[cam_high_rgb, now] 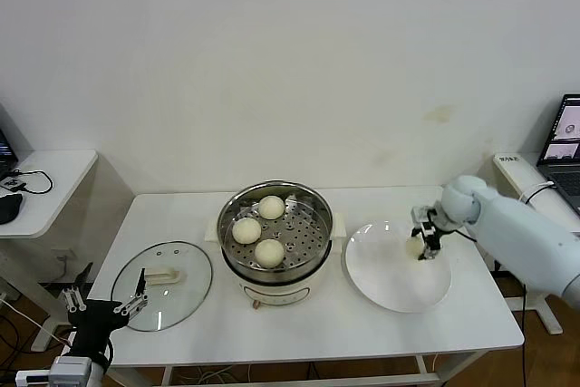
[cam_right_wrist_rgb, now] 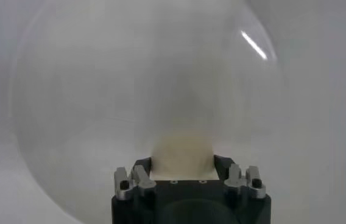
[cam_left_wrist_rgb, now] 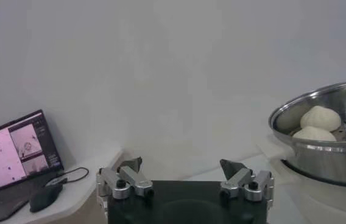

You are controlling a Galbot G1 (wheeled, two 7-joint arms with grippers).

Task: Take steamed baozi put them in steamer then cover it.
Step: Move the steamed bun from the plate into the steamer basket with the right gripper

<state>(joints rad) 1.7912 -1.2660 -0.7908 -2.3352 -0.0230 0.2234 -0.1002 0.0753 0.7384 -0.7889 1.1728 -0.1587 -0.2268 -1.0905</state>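
Right gripper (cam_high_rgb: 422,240) is reaching down over the flat round white plate (cam_high_rgb: 385,283) on the right side of the white table (cam_high_rgb: 308,328); its fingers are sitting clamped against both sides of 1 small cream-white steamed dough bun (cam_right_wrist_rgb: 182,153) that is being lifted off the plate. Wrist view is showing the bun filling the gap between the 2 jaws.

Round shiny stainless-steel steamer pot (cam_high_rgb: 313,262) is sitting mid-table, just left of the plate, with 3 more cream-white buns (cam_high_rgb: 269,251) resting on its perforated tray: 1 far, 1 left, 1 near.

Round clear glass lid with metal rim and cream rectangular handle (cam_high_rgb: 186,287) is lying flat on the table left of the steamer, well apart from it.

Left gripper (cam_high_rgb: 104,304) is hanging at the near left table edge, beside the lid, jaws standing wide apart, holding nothing.
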